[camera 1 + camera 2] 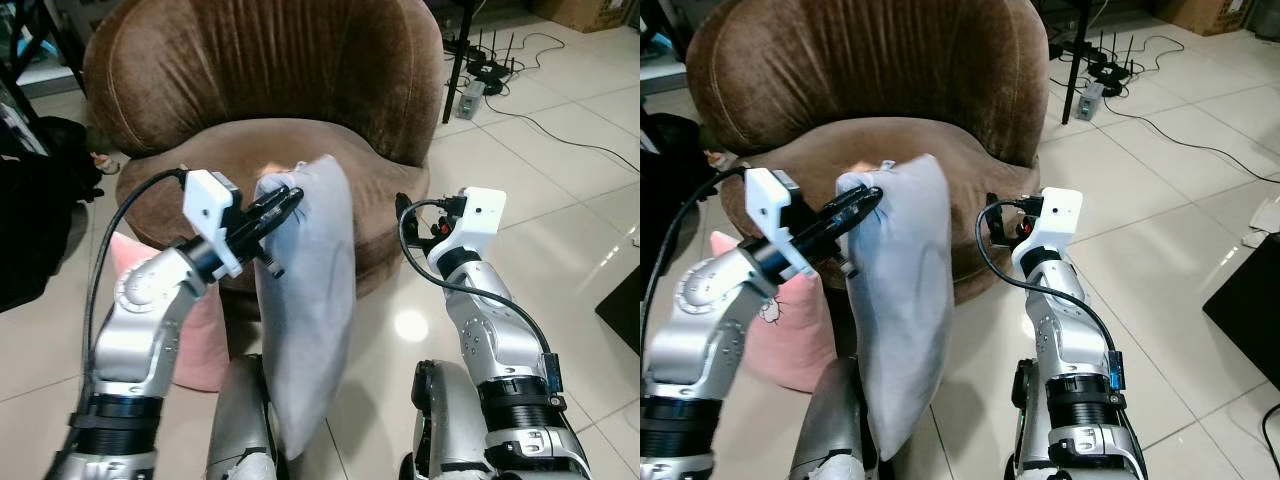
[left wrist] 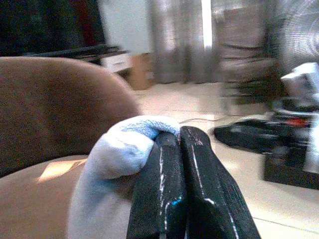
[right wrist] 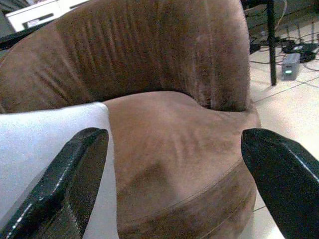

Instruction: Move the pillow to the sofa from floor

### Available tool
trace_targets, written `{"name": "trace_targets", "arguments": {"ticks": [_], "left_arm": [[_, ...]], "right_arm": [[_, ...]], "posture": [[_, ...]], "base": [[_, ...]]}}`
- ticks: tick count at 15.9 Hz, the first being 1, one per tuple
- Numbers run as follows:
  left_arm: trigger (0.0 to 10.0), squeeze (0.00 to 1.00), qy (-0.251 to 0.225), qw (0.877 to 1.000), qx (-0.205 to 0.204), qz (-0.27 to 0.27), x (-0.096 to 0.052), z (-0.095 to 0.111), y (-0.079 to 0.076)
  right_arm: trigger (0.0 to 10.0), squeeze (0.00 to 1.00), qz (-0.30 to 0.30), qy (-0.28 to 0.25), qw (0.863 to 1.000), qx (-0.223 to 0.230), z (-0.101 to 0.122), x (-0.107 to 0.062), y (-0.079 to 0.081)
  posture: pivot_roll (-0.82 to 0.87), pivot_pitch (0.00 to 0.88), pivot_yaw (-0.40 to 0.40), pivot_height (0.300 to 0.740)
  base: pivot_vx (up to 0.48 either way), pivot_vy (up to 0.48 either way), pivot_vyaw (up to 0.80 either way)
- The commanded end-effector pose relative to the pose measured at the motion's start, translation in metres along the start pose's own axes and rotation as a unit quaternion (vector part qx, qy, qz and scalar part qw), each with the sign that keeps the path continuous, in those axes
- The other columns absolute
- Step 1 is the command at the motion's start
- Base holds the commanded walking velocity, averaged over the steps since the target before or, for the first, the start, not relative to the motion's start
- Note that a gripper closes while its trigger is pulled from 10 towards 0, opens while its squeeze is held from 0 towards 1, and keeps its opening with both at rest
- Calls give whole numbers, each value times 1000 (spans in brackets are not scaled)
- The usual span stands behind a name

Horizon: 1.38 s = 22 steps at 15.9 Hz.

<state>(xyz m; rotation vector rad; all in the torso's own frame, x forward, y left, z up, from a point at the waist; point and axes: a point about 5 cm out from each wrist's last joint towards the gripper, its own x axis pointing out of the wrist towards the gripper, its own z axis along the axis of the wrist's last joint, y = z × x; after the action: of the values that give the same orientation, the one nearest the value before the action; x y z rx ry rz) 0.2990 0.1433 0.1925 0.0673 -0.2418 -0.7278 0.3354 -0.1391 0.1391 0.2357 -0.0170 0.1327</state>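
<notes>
Left end effector clamped on pillow; right end effector spread wide

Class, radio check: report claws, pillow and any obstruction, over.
Left claw shut on grey pillow corner, pillow hanging off floor before brown sofa. Right claw open, empty, facing seat. Pink pillow on floor beside sofa, not blocking.

We log a pale grey-blue pillow, plain, against a brown velvety sofa. A pink cushion on the cream tiled floor (small dark drawing printed on it). Black fingers, silver arms.
</notes>
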Motion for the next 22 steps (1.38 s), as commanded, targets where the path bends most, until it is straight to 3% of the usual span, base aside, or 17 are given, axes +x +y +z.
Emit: {"name": "trace_targets", "arguments": {"ticks": [1, 2, 3, 4, 6, 9, 12, 15, 20, 22], "left_arm": [[0, 0, -37, 998, 39, 39, 5, 19, 1], [5686, 0, -39, 997, 43, 57, 5, 20, 0], [10000, 0, -37, 996, 43, 71, 6, 20, -1], [10000, 0, -20, 994, 38, 104, 11, 19, -2], [10000, 0, -2, 992, 44, 116, 13, 17, -5], [10000, 0, 16, 985, 57, 159, 9, 14, -6], [10000, 0, 22, 982, 98, 157, 13, 13, -10], [10000, 0, 6, 984, 88, 154, 16, 20, -12], [10000, 0, 12, 983, 99, 153, 10, 19, -1], [10000, 0, 11, 983, 103, 150, 10, 20, 0]], "right_arm": [[10000, 0, 2, -20, 1000, -13, 8, -2, 6], [10000, 0, 2, -24, 1000, -15, 11, -4, 7], [10000, 0, 2, -27, 999, -17, 12, -5, 9], [10000, 0, 7, -38, 999, -27, 18, -7, 12], [10000, 0, 17, -42, 998, -36, 23, -8, 16], [10000, 0, 23, -26, 998, -58, 18, -13, 14], [10000, 0, 25, -24, 998, -60, 19, -15, 14], [10000, 0, 23, -23, 998, -59, 20, -15, 16], [10000, 0, 13, -21, 998, -53, 19, -15, 13], [10000, 0, 11, -21, 998, -52, 19, -15, 13]], "posture": [[64, 0, 80, 539], [64, 0, 80, 544], [59, 0, 85, 549], [51, 0, 89, 564], [45, 0, 89, 583], [36, 0, 85, 623], [33, 0, 85, 647], [35, 0, 89, 682], [31, 0, 97, 736], [29, 0, 100, 740]], "base": [[0, 0, 0], [0, 0, 0], [0, 0, 0], [0, 0, 0], [0, 0, 0], [0, 0, 0], [0, 0, 0], [0, 0, 0], [0, 0, 0], [0, 0, 0]]}}
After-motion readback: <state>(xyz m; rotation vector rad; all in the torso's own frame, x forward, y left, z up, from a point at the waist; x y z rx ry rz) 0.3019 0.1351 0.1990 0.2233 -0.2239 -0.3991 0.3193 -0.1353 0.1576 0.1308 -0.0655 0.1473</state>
